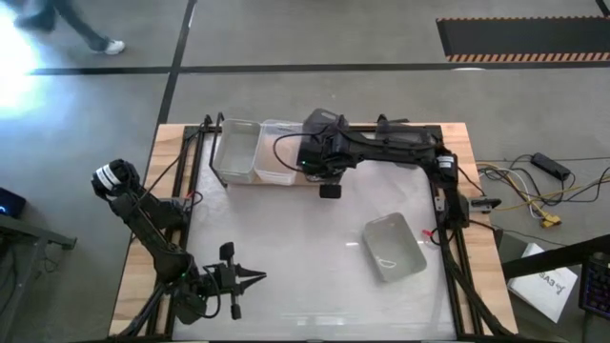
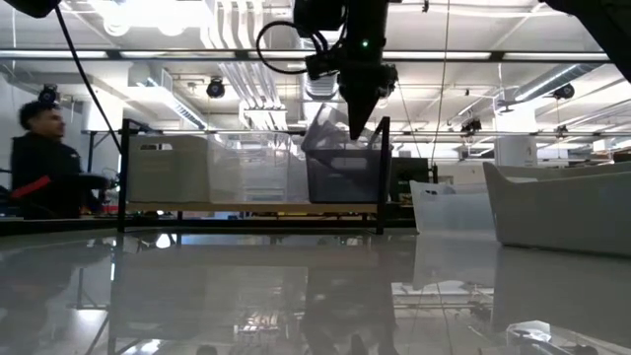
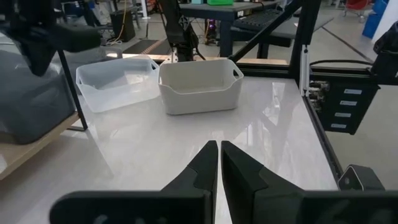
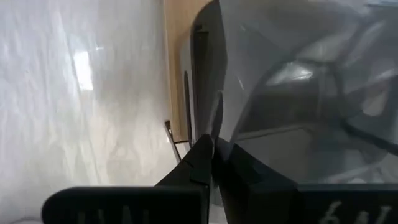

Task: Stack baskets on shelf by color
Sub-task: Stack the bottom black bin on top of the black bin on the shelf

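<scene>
The shelf (image 2: 246,207) stands at the table's far edge. On its plank stand a light grey basket (image 2: 168,170), a clear basket (image 2: 254,170) and a dark grey basket (image 2: 340,177). My right gripper (image 2: 358,126) hangs over the shelf's right end, shut on a second dark grey basket (image 2: 327,126), which is tilted above the one on the plank. My left gripper (image 1: 255,277) is shut and empty near the table's near left corner. A whitish basket (image 1: 393,246) and a clear basket (image 3: 118,81) stand on the table at the right. My right gripper pinches the dark grey basket's wall at its rim (image 4: 216,115), one finger inside and one outside. The fingers point down from above. The basket hangs tilted over the dark grey basket on the shelf; whether the two baskets touch I cannot tell.
The shelf's black wire uprights (image 2: 385,173) stand right beside the held basket. The middle of the white tabletop (image 1: 286,238) lies bare between the two arms. A person (image 2: 39,158) is beyond the table's far left.
</scene>
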Action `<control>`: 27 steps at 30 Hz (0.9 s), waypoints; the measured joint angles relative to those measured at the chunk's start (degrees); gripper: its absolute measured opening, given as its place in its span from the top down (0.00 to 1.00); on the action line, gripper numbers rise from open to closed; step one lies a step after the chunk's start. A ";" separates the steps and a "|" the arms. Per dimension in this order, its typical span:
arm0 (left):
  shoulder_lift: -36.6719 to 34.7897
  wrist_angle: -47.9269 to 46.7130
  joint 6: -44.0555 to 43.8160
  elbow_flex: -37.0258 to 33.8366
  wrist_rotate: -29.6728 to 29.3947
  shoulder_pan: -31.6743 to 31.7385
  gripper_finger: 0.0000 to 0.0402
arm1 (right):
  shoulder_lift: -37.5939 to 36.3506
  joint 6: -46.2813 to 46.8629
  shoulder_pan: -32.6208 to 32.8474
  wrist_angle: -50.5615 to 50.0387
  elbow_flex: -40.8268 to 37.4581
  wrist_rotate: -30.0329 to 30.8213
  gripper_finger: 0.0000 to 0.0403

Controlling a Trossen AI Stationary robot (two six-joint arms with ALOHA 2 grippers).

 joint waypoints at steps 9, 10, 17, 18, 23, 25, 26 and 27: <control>-0.20 0.35 1.29 1.20 -2.88 2.32 0.99 | 0.65 0.95 0.11 -4.33 5.71 4.07 0.80; -0.24 0.37 1.53 1.39 -2.88 2.79 0.99 | 0.65 0.98 0.33 -5.01 6.78 4.88 0.77; -3.20 -0.70 3.17 1.49 -2.82 9.31 0.99 | -2.98 3.75 3.00 -5.14 8.56 5.12 0.65; -3.94 -0.62 4.90 1.49 -2.80 10.69 0.99 | -3.62 3.98 3.35 -4.85 7.72 5.18 0.65; -9.01 -2.21 12.91 1.28 2.55 20.18 0.99 | -8.42 4.39 4.81 0.19 -0.72 5.19 0.69; -11.53 -4.17 13.31 1.27 9.55 26.41 0.99 | -12.30 4.35 5.53 5.32 -6.67 5.03 0.71; -12.61 -5.54 13.56 1.25 13.35 29.80 0.99 | -14.57 4.24 5.95 8.39 -10.10 4.97 0.72; -13.55 -6.29 14.38 1.07 16.81 33.01 0.99 | -17.08 4.14 6.30 12.04 -13.79 4.87 0.72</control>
